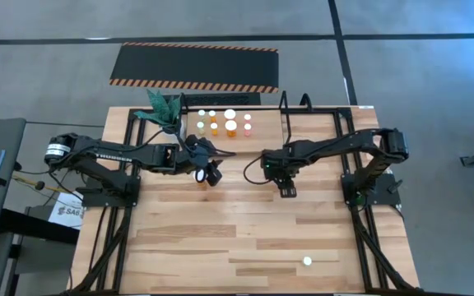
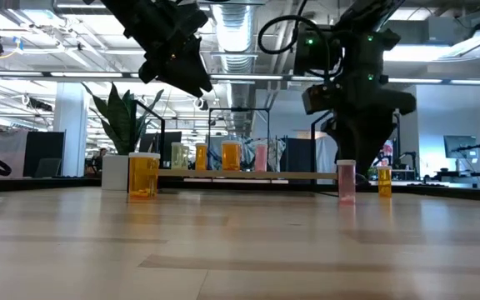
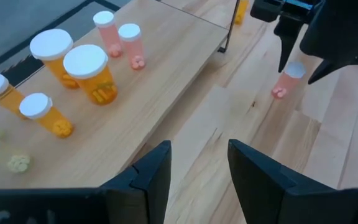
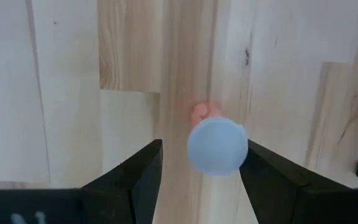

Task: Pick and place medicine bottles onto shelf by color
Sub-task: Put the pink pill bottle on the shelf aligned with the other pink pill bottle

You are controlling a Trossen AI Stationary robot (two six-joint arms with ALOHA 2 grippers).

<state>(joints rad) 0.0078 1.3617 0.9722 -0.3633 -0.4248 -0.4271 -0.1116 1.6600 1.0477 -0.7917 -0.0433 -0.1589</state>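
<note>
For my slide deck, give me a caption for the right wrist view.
Right hand, fingers open, straddles an upright pink bottle standing on the wooden table.

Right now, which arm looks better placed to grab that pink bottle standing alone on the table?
The right. Its pincer hangs directly over the pink bottle, open fingers on either side of the white cap. The left pincer is empty and farther off.

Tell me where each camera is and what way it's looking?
High view: above the table, looking straight down; both arms, left pincer, right pincer.
Low view: at tabletop height, looking level toward the shelf; arms hang from above.
Left wrist view: on the left arm, facing the shelf; its own fingers show.
Right wrist view: on the right arm, looking down; open pincer around a pink bottle.
Shared: that pink bottle shows in the low and left wrist views too.
</note>
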